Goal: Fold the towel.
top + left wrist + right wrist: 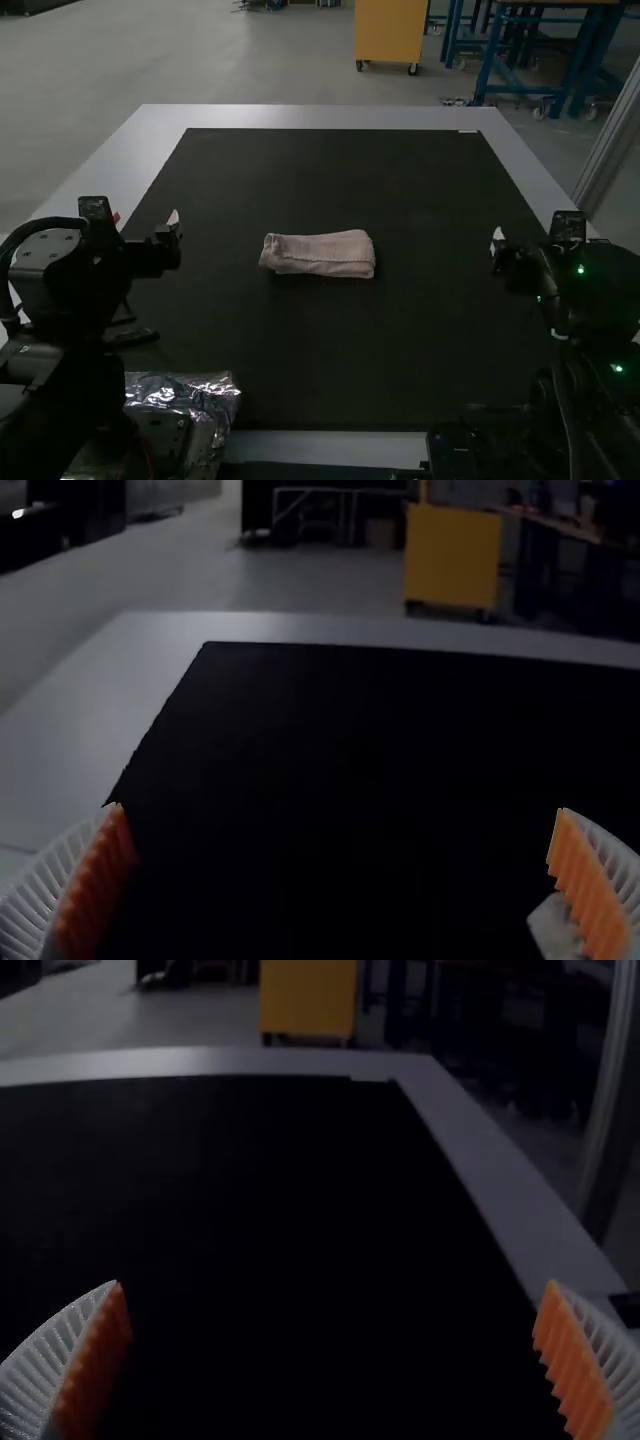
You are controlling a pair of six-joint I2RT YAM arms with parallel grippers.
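my left arm stands at the left of the high view, bent, with its left claw (145, 220) held out beside the left edge of the black mat (340, 350). my right arm mirrors it at the other side, its right claw (527, 238) out near the mat's right edge. both wrists point forward rather than down: each wrist camera looks out over the mat to the table's far rim. in the left wrist view, the ribbed white fingers with orange pads (590, 895) are spread wide, with nothing between them. the right wrist view shows the same, its orange pads (575, 1365) far apart and holding nothing.

the towel (318, 254) lies near the middle of the mat, between my two claws and well apart from both. it is pale and folded into a narrow bundle, its longer side running left to right. crinkled silver wrapping (215, 395) sits at the near left corner of the table (100, 185), beside my left arm.
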